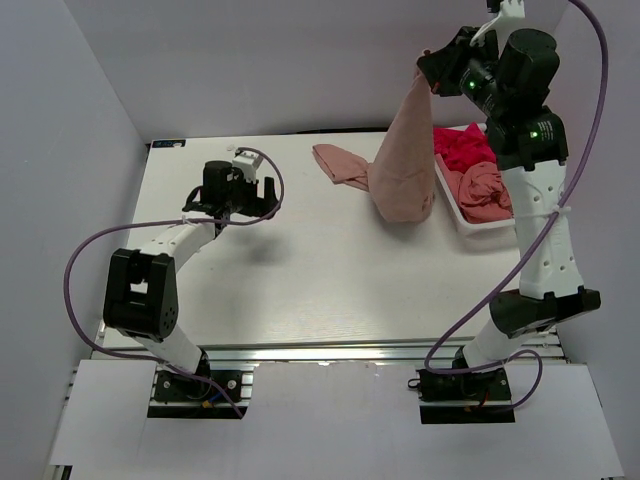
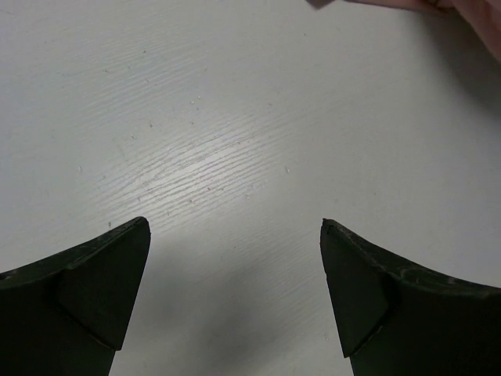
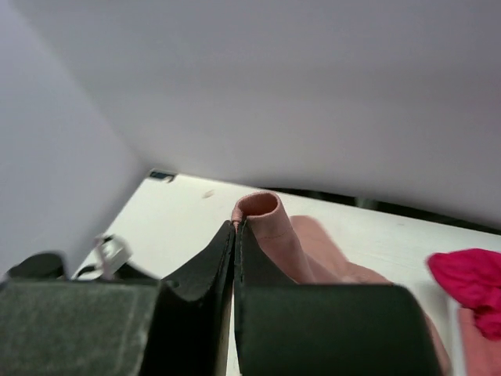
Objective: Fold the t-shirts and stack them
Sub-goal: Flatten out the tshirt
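Note:
A salmon-pink t-shirt [image 1: 404, 160] hangs from my right gripper [image 1: 431, 84], which is raised high over the back right of the table. Its lower part bunches on the table and a piece trails left [image 1: 338, 165]. In the right wrist view the jaws [image 3: 237, 227] are pressed shut on a rolled edge of this t-shirt [image 3: 270, 215]. A magenta-red t-shirt [image 1: 464, 148] and another salmon-pink one [image 1: 485, 190] lie crumpled in the white basket [image 1: 449, 198]. My left gripper [image 1: 257, 203] hovers open over bare table at the left, nothing between its fingers [image 2: 235, 227].
The white basket stands at the table's right edge, beside the right arm. Grey walls close in the back and left sides. An edge of pink cloth [image 2: 479, 19] shows at the top right of the left wrist view.

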